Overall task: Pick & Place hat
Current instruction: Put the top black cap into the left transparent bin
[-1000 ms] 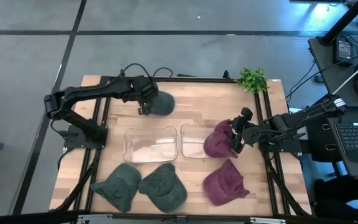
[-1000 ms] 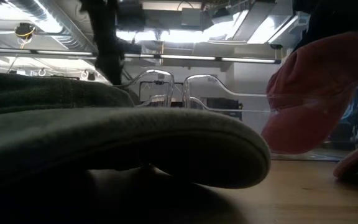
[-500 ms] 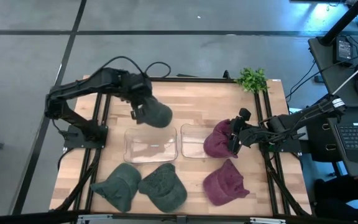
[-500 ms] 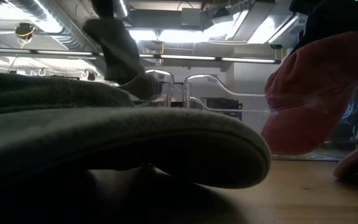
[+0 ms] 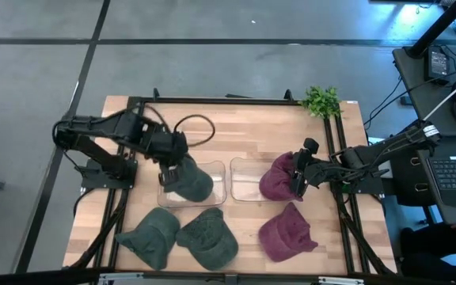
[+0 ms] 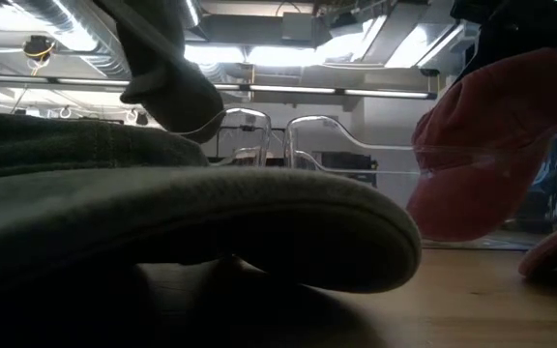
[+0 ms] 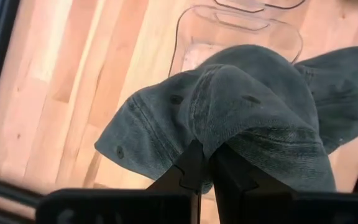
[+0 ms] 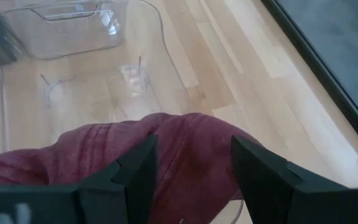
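- The grey-green hat (image 5: 190,180) hangs from the left gripper (image 5: 169,172), right over the left clear bin (image 5: 216,170), its crown bunched up in the grasp.
- In the left wrist view the left fingers (image 7: 191,168) are clenched on a fold of that hat (image 7: 241,112), with the clear bin (image 7: 191,31) lying beyond it on the desk (image 7: 61,93).
- Across the way, the maroon hat (image 5: 277,177) drapes over the edge of the right clear bin (image 5: 244,180), directly ahead of the right gripper (image 5: 301,176).
- The right fingers (image 8: 138,171) stand spread, one on each side of the maroon hat (image 8: 185,155), with nothing gripped between them.
- Near the front edge of the desk (image 5: 244,131) lie two more grey-green hats (image 5: 150,236) (image 5: 209,236), and a second maroon hat (image 5: 287,232) sits on the right gripper's side.
- A small green plant (image 5: 321,100) stands at the far corner of the desk, well apart from both grippers.
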Available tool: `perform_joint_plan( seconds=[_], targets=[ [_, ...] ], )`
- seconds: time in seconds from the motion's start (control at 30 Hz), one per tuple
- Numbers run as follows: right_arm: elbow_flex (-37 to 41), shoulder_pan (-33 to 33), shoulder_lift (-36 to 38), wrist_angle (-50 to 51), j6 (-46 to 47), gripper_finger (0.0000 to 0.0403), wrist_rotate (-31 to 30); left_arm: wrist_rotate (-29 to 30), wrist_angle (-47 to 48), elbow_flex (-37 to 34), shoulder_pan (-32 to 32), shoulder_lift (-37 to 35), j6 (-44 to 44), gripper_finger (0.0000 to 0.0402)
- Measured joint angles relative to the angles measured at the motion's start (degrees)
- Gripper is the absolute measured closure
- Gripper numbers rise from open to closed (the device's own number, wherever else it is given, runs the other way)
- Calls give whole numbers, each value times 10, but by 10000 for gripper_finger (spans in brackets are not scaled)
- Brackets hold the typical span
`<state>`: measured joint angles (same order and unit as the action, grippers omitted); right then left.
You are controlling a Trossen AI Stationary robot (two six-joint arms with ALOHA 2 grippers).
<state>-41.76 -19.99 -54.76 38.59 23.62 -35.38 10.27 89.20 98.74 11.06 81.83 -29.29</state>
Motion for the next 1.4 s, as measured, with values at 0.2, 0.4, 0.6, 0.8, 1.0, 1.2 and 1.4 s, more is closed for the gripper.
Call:
perform_joint_plan(
  seconds=[0.2, 0.4, 0.6, 0.8, 1.0, 1.2, 1.4],
  targets=[
    [0, 0, 0, -2, 0, 201, 0, 34, 9, -56, 51, 0, -78, 389],
    [0, 0, 0, -7, 0, 201, 10, 30, 8, -135, 84, 1, -138, 389],
    [0, 0, 0, -15, -1, 201, 11, 22, 8, -187, 99, 1, -162, 387],
    [0, 0, 0, -15, -3, 201, 11, 27, 8, -213, 99, 1, -165, 360],
    [0, 0, 0, -15, -3, 201, 11, 27, 8, -215, 99, 1, -141, 339],
    [0, 0, 0, -15, -15, 201, 11, 34, 8, -215, 98, 1, -116, 314],
    [0, 0, 0, -15, -18, 201, 11, 62, 8, -215, 98, 1, -103, 284]
  ],
)
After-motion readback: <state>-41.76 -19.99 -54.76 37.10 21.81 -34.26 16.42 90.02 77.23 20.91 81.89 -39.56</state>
